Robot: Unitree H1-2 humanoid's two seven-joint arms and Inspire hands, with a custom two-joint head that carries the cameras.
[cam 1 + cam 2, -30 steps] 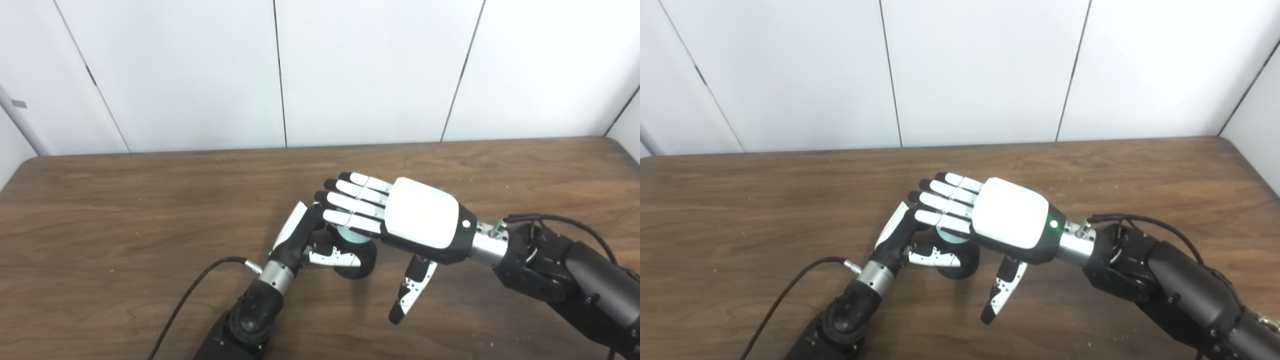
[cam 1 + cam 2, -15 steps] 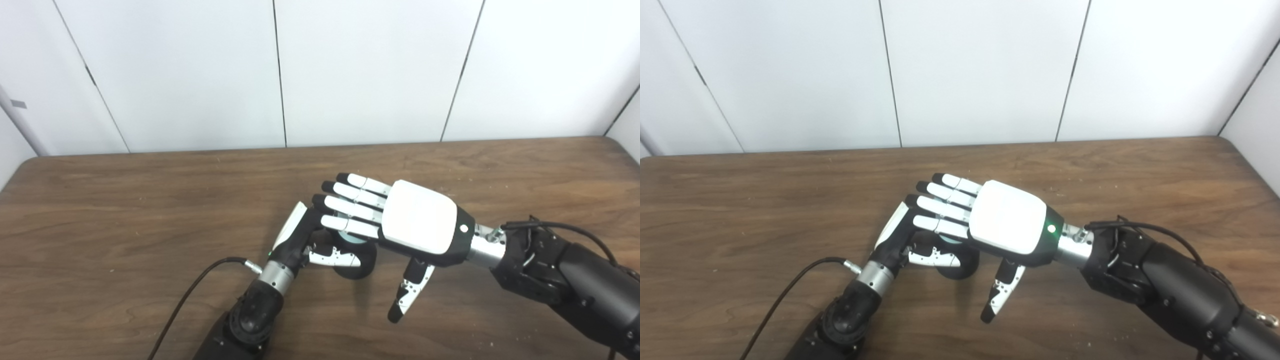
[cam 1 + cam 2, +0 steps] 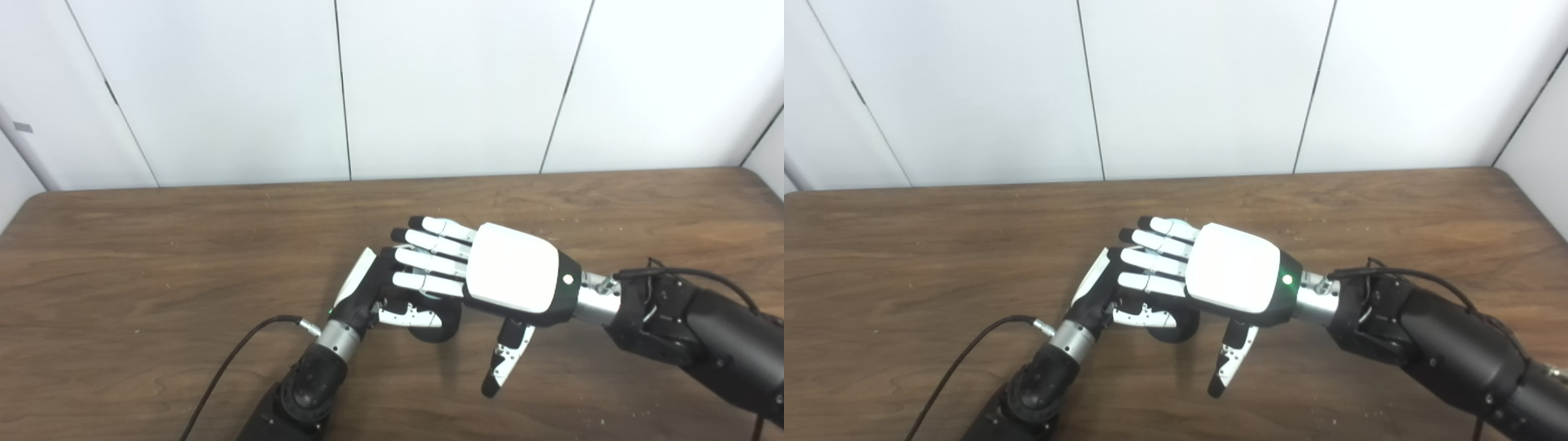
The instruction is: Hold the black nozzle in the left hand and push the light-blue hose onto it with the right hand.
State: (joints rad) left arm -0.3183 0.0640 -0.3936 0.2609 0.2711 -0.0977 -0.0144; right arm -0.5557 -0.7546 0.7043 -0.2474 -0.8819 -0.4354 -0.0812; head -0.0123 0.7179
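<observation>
Looking down at: a dark brown wood-grain table (image 3: 153, 257) with white wall panels (image 3: 441, 86) behind it; my left arm comes in from the bottom edge, my right arm from the right edge.
Left hand: my black-and-white left hand (image 3: 367, 291) sits near the table's middle, low over the wood, turned on its edge, its fingers curled round a black object and its white-tipped thumb (image 3: 409, 316) lying across the front of that object.
Black nozzle: the round black nozzle (image 3: 442, 321) shows only as a dark rounded body below and to the right of my left thumb, resting on or just above the table; I cannot tell which.
Right hand: my right hand (image 3: 484, 282), with its glossy white back plate facing up, is laid flat over the top of the nozzle, fingers (image 3: 429, 263) held straight and side by side, their black tips reaching over my left hand.
Right thumb: it hangs down and apart from the fingers (image 3: 505, 364), touching nothing.
Light-blue hose: mostly hidden beneath my right fingers in both views; I cannot tell whether my hand is gripping it.
Cable: a thin black cable (image 3: 245, 349) runs from my left wrist across the table to the bottom edge.
</observation>
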